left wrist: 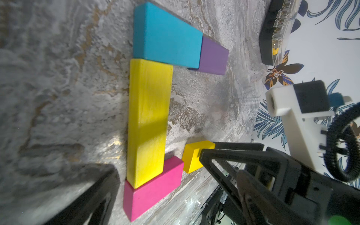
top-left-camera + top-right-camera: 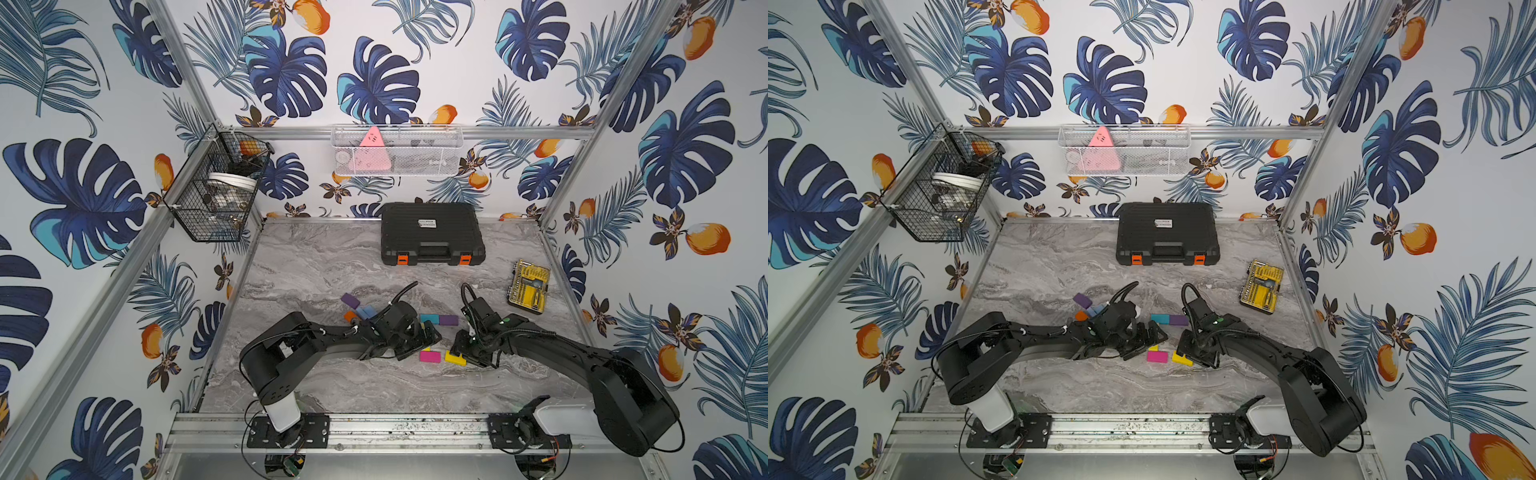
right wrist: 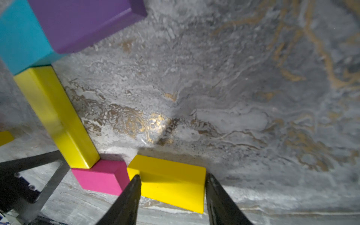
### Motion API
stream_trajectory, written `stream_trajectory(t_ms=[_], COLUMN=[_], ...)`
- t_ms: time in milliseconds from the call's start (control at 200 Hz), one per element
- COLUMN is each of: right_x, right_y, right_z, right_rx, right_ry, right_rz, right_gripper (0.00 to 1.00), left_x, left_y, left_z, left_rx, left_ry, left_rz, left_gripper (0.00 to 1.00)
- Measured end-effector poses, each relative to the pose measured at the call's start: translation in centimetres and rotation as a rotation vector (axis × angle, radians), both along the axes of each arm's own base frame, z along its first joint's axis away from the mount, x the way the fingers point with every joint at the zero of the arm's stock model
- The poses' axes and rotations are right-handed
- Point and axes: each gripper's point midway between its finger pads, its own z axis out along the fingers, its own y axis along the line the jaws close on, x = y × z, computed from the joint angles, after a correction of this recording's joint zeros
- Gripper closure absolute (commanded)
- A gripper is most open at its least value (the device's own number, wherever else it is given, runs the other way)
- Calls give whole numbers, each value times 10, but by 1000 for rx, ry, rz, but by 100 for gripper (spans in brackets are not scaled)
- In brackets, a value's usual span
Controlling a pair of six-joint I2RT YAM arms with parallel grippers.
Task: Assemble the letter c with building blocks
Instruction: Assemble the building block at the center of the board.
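Four building blocks lie joined on the marble table: a teal block (image 1: 167,37) and a purple block (image 1: 213,56) end to end, a long yellow block (image 1: 150,116) running down from the teal one, and a magenta block (image 1: 153,192) at its foot. My right gripper (image 3: 172,185) is shut on a short yellow block (image 3: 171,183), held just beside the magenta block's (image 3: 101,179) free end. My left gripper (image 1: 175,185) hovers wide open over the long yellow block and holds nothing. In both top views the left gripper (image 2: 424,336) hides most of that block.
Loose purple (image 2: 350,300), light blue (image 2: 368,311) and orange (image 2: 350,316) blocks lie behind the left arm. A black tool case (image 2: 432,235) stands at the back. A yellow-and-black drill-bit case (image 2: 528,289) lies at the right edge. Two wire baskets hang on the walls.
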Motion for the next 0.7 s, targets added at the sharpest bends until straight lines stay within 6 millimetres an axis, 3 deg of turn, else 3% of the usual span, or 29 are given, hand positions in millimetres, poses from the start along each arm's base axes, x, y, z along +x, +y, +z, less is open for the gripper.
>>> stream_trajectory(t_ms=[520,700], right_x=[9,10], right_y=[15,16], right_z=[-2,0], right_rx=[40,51], right_ry=[-6,-17], right_rz=[68,71], right_gripper=[46,36], left_x=[0,0], left_y=[-3,-3], left_z=[0,0], left_rx=[-3,-3], left_ry=[-2,-2], left_rz=[-5,-5], left_gripper=[1,1])
